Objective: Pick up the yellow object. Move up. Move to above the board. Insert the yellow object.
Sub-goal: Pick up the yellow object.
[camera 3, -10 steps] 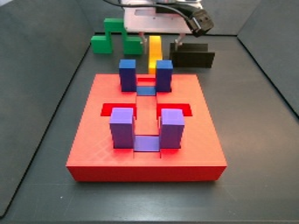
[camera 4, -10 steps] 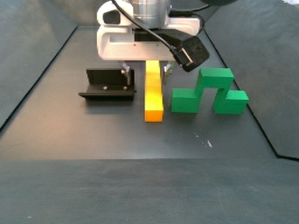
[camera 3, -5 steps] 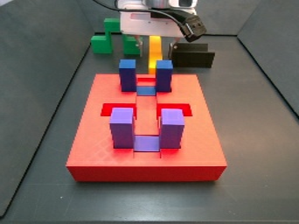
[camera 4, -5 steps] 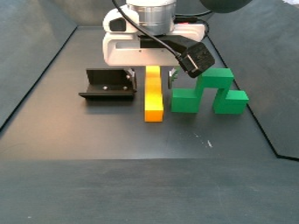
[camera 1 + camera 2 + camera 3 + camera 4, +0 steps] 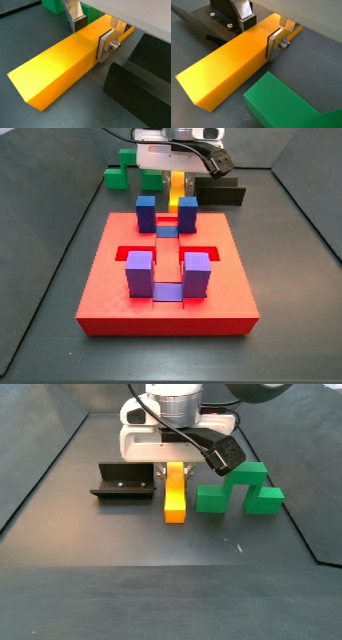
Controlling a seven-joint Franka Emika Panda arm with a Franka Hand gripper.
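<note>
The yellow object [image 5: 174, 492] is a long yellow-orange bar lying flat on the dark floor between the fixture and the green block. It also shows in a side view [image 5: 177, 183] behind the board. My gripper [image 5: 175, 469] is low over the bar's middle. In both wrist views its fingers [image 5: 105, 46] straddle the bar [image 5: 60, 70] across its width, jaws closed on its sides, and the bar still rests on the floor. The gripper [image 5: 260, 36] holds the bar. The board [image 5: 107, 278] is a red slab with blue [image 5: 146, 213] and purple [image 5: 140, 278] upright blocks, nearer the camera.
A green stepped block [image 5: 238, 489] lies close beside the bar on one side. The dark fixture [image 5: 123, 481] stands close on the other side. Grey walls enclose the floor.
My gripper has come down over the bar's middle, so the fingers now sit on either side of it. The bar has not moved.
</note>
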